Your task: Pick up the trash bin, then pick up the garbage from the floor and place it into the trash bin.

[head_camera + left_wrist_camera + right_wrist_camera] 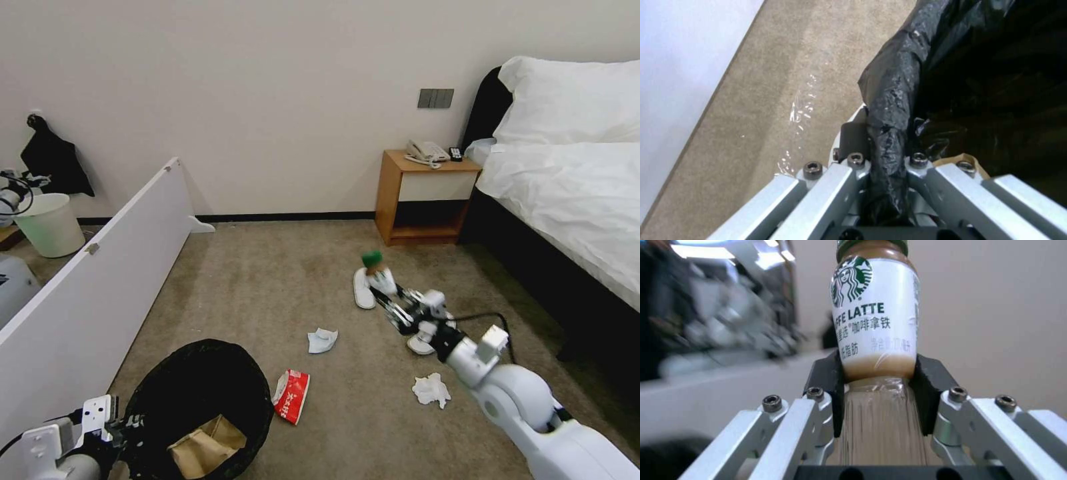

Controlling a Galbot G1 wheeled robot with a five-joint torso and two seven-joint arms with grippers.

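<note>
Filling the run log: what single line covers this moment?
left gripper: shut on black-bagged white trash bin rim | right gripper: shut on green-capped latte bottle

Black-lined trash bin (193, 380); green-capped bottle (375, 265).

Nightstand (427, 197), telephone (425, 151), bed (573, 193)

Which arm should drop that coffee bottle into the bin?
Probably the right. The right gripper is shut on the bottle, held above the carpet. The left gripper is clamped on the trash bin's bag-lined rim, so it looks busy holding it.
</note>
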